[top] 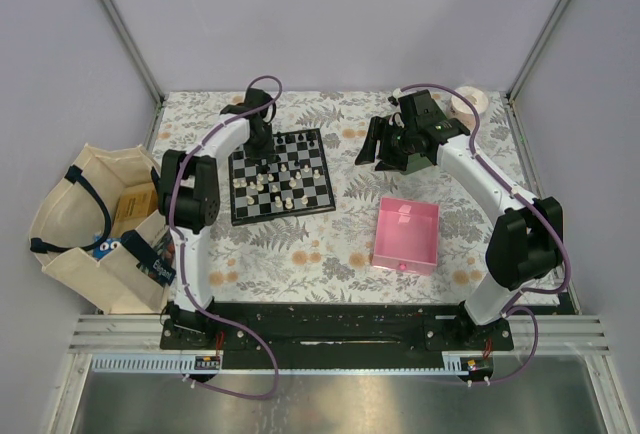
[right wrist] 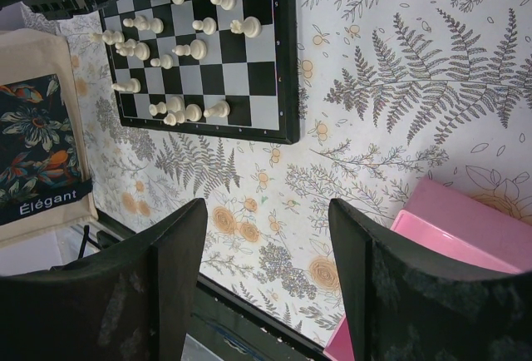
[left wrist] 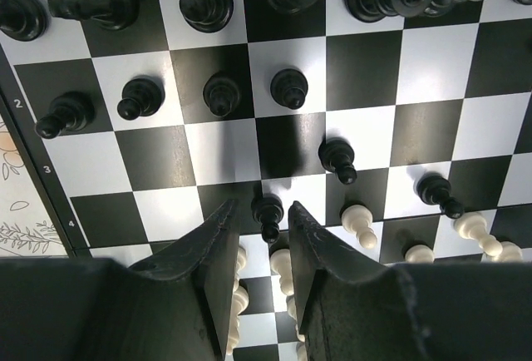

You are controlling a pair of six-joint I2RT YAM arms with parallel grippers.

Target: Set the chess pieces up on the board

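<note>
The board (top: pixel 318 172) lies at the back left of the table with black and cream-white chess pieces on it. My left gripper (top: pixel 262 140) hangs over its far edge. In the left wrist view the left gripper (left wrist: pixel 262 211) is narrowly open. A black pawn (left wrist: pixel 268 215) stands on the board between its fingertips (left wrist: pixel 223 221), touching neither. Black pieces (left wrist: pixel 206 2) stand in rows beyond it, and white pawns (left wrist: pixel 359 224) stand nearer. My right gripper (top: pixel 376 148) is open and empty above the table, right of the board. The right wrist view (right wrist: pixel 268 211) shows the board (right wrist: pixel 249 111) with white pieces (right wrist: pixel 193 48).
A pink tray (top: pixel 386 224) sits right of centre and also shows in the right wrist view (right wrist: pixel 465 228). A cream cloth bag (top: pixel 70 244) lies off the table's left edge. A white roll (top: pixel 468 104) is at the back right corner.
</note>
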